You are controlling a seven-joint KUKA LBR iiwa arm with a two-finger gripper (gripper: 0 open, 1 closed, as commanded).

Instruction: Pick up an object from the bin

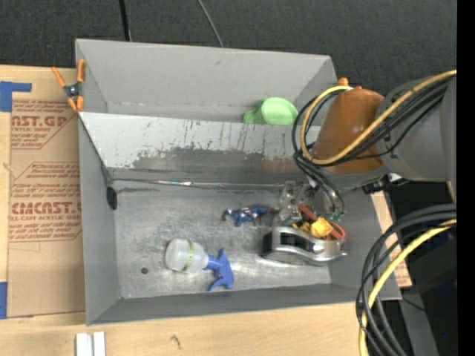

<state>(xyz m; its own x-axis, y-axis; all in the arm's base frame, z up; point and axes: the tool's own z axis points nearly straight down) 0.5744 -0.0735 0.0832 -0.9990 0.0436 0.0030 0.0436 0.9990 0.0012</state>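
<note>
Orange cover (355,128) and looped yellow and black cables (326,136) on the arm's wrist stand highest, over the right side of the grey metal bin (223,73). The bin's floor is scuffed and dull, its sloped back wall streaked with wear. It rests on a pale wooden tabletop (223,332), with dark flooring (297,13) behind.

The gripper (297,201) hangs below the wrist, low over the right part of the floor. It is half lost among cables and glints, so whether it is open or closed I cannot tell, and nothing can be seen held in it.

Just below it lies a silvery metal object (300,247), shiny, with a dark opening at its left end. Its long axis runs roughly left to right along the floor, the right end reaching toward the bin's right wall. Small yellow and red pieces (323,228) sit on its upper right; whether they belong to it or are a separate thing cannot be made out.

Left of the gripper is a small blue item (245,215), too small to name. Well apart, at front left, a translucent white bulb with a green ring (183,256) lies touching a blue plastic piece (219,271). A green cup-like object rests behind the sloped back wall.
</note>
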